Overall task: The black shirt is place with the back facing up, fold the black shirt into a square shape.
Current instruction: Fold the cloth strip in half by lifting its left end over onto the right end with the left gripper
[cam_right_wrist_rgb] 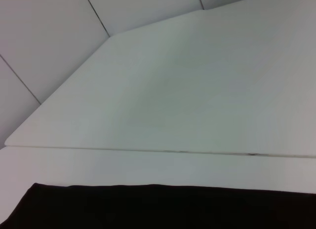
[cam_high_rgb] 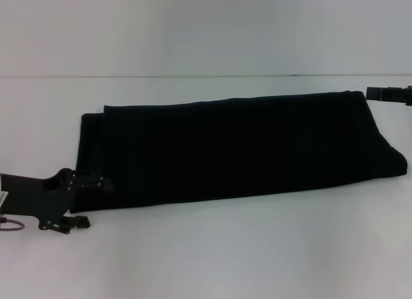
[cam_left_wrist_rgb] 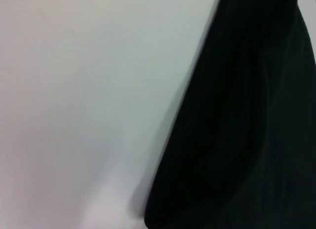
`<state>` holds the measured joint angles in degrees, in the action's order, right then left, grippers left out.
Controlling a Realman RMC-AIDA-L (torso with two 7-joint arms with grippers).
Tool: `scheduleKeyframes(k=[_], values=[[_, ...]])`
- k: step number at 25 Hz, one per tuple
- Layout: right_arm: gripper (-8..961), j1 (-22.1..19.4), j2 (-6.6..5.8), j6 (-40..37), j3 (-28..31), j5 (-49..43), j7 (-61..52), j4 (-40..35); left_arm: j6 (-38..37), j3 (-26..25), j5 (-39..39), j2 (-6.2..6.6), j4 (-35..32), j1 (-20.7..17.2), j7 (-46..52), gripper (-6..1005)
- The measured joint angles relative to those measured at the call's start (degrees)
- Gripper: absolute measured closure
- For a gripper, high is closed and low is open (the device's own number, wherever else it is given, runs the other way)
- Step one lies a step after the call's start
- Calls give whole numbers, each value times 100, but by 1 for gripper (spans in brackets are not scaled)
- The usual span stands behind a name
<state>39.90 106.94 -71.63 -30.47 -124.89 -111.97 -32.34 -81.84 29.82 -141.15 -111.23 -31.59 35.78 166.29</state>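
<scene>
Cams: 1 head view + 2 wrist views.
Head cam looks fwd/down over the white table [cam_high_rgb: 206, 260], mid-range. Left wrist cam sits close over the black shirt [cam_left_wrist_rgb: 247, 130] edge; right wrist cam low, facing across the table. All 3 share shirt + tabletop.

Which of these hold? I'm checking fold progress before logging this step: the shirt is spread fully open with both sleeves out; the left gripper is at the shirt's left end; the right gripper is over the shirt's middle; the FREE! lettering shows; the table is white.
1. Spread open, sleeves out: false. The black shirt lies folded into a long band.
2. Left gripper at the shirt's left end: true.
3. Right gripper over the middle: false. It is at the far right corner.
4. Lettering shows: false. Only plain black fabric shows.
5. White table: true.
</scene>
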Motion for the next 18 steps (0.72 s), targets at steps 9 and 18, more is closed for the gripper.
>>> scheduleKeyframes(k=[9, 18], values=[[227, -8, 0, 0, 7, 0, 0, -7, 138, 24, 0, 6, 4, -8, -6, 53], [227, -15, -1, -19, 24, 0, -11, -19, 320, 25, 0, 9, 3, 11, -41, 58]])
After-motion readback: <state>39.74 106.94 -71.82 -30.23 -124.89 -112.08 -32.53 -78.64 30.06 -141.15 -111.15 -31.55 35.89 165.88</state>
